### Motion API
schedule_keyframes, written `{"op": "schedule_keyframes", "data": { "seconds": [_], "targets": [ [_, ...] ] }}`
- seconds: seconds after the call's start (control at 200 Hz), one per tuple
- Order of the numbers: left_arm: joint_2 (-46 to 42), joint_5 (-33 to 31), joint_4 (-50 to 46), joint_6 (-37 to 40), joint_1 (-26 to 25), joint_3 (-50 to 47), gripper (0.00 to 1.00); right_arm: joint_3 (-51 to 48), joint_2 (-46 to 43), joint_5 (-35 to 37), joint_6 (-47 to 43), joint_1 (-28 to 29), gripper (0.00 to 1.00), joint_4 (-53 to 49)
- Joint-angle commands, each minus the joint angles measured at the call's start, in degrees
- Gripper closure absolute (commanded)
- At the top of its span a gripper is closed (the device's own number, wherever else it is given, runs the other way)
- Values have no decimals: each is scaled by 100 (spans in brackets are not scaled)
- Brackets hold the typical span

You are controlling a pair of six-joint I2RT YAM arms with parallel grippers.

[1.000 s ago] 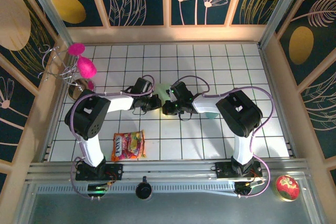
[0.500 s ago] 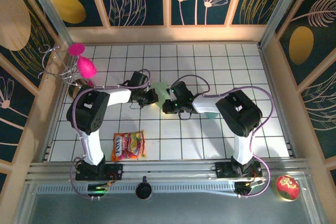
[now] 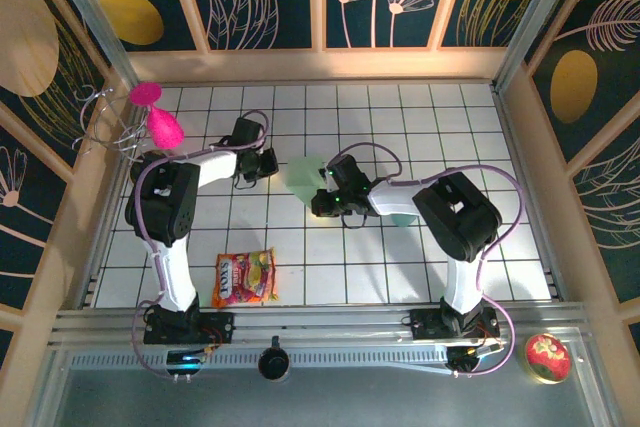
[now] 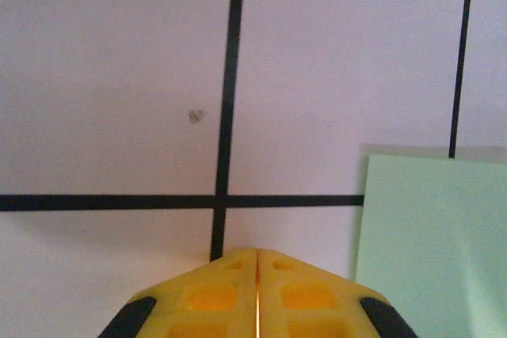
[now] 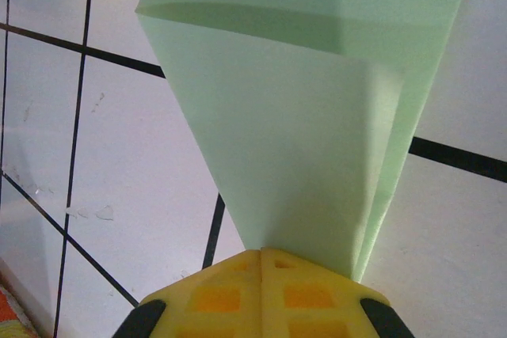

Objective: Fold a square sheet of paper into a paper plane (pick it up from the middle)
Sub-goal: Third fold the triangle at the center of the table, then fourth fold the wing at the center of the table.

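The mint-green square sheet of paper [image 3: 300,176] lies on the gridded table, folded into a tapering wedge, a rough paper plane shape. Its wide end carries a folded-over flap [image 5: 317,13], and its narrow end runs under my right gripper [image 5: 261,252]. That gripper [image 3: 320,197] is shut, tips resting on the paper's point; no paper shows in the seam between the jaws. My left gripper [image 4: 257,251] is shut with nothing in it and sits on bare table to the left of the paper [image 4: 432,247], apart from it. In the top view the left gripper [image 3: 266,167] stands about one tile from the paper's edge.
An orange snack packet [image 3: 243,278] lies near the front left. Pink objects [image 3: 160,125] hang on a wire stand [image 3: 100,117] at the left wall. A teal cup [image 3: 403,218] peeks out beneath the right arm. A red tin [image 3: 546,357] sits off the table at front right.
My left gripper has drawn back up and to the left, off the paper. More of the folded paper now shows. The right gripper has stayed on the paper's near end.
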Motion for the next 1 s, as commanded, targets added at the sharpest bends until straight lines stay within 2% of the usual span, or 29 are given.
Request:
{"op": "schedule_keyframes", "data": {
  "seconds": [0.0,0.11,0.21,0.365,0.541,0.756,0.996],
  "targets": [
    [-291,31,-79,-39,58,9,91,72,-324,8,312,-67,90,-124],
    [-814,368,291,-405,33,-473,85,26,-633,86,665,-89,76,498],
    [-1268,647,743,-824,-19,-1076,78,-7,-638,148,824,-115,71,764],
    [-1704,1102,1449,-1501,-185,-1951,69,119,-390,197,856,-149,70,653],
    [-1695,1491,2140,-2026,-448,-2355,63,208,-181,280,891,-242,68,571],
    [-1562,1483,2393,-2294,-556,-2412,59,257,99,272,961,-383,69,502],
    [-1183,1409,2326,-2411,-548,-2317,59,201,209,236,979,-445,73,501]
  ]
}}
